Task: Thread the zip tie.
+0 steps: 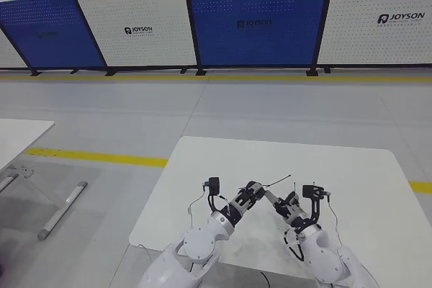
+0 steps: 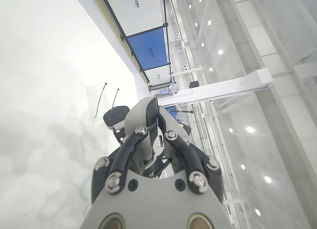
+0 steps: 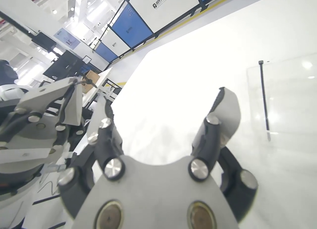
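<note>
Black zip tie (image 3: 85,82) sat pinched in the closed left end effector (image 2: 156,109) above the near surface (image 1: 345,165); the right end effector (image 3: 168,113) gaped wide, empty. Threading looked not yet done.

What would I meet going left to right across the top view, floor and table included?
White side table → grey bar on the floor → left gripper, jaws shut on a zip tie → right gripper, jaws open.

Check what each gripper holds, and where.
The left gripper pinches a black zip tie near one end, a long stretch poking out; the right gripper is open, empty.
</note>
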Available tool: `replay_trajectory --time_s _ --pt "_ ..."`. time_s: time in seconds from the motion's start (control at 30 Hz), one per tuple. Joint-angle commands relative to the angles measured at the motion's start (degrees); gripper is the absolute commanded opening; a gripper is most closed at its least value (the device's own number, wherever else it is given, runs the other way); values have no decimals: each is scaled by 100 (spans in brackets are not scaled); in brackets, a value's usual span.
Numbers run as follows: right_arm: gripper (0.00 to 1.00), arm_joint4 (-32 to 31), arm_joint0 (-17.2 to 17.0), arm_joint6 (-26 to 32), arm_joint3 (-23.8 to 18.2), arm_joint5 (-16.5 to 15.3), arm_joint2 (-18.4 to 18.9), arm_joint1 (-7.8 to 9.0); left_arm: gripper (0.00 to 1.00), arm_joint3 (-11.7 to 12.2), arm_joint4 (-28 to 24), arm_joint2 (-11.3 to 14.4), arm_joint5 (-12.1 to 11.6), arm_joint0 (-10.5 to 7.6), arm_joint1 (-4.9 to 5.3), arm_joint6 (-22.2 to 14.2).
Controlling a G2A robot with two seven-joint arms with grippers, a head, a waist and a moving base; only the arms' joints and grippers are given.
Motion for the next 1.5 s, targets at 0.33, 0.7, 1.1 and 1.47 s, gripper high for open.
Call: replay_trajectory --time_s 0.33,0.7,1.1,1.47 --pt "46 97 -43 64 -108 -300 -13 13 0 110 63 79 103 -101 -21 32" --pt "36 77 -46 0 -158 -341 -15 18 0 191 106 141 150 -154 -38 51" --pt "31 92 -4 34 -142 -361 -29 20 0 294 144 235 230 -252 -66 72" --pt "25 128 25 41 -132 -367 -20 22 0 360 189 298 323 -306 -87 109"
